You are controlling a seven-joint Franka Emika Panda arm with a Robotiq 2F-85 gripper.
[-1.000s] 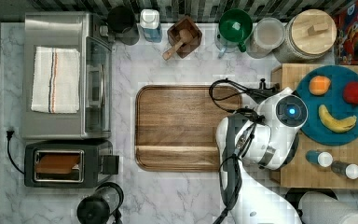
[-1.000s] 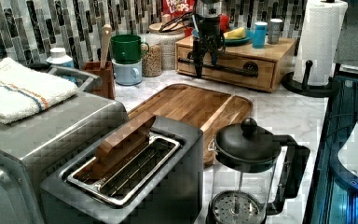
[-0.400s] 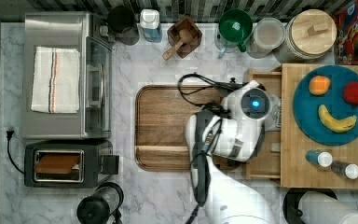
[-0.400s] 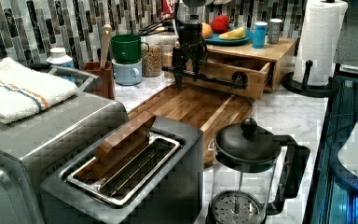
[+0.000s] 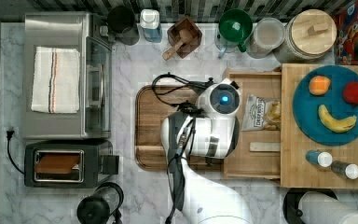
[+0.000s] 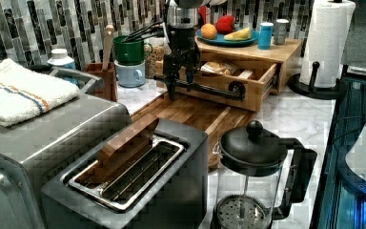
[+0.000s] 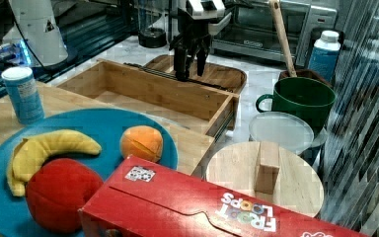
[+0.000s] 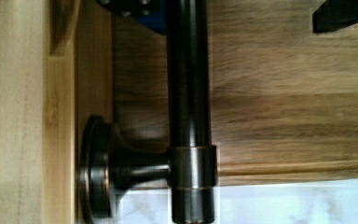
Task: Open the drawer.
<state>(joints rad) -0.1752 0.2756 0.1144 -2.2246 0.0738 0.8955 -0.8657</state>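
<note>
The light-wood drawer [image 5: 252, 161] stands pulled out of its wooden stand, over the edge of the cutting board. A snack bag [image 5: 261, 112] and a flat wooden stick [image 5: 264, 147] lie inside it. Its long black bar handle [image 6: 212, 89] runs across the front. My gripper [image 6: 180, 83] points down near one end of the bar, open, with a finger on each side. In the wrist view the handle [image 8: 189, 116] passes between the fingers; one finger [image 8: 142, 14] is against it and the other stands well off. The right view shows my gripper [image 7: 189, 71] at the drawer's front edge.
The dark cutting board [image 5: 154, 126] lies under my arm [image 5: 214, 121]. On top of the stand is a blue plate [image 5: 307, 119] with fruit. A toaster [image 5: 60, 163], toaster oven [image 5: 60, 79], French press [image 6: 252, 181], green mug [image 5: 235, 25] and paper towel roll [image 6: 326, 43] stand around.
The drawer has slid out from shut to wide open, toward the top view's left. My arm moved the same way with the handle between the fingers.
</note>
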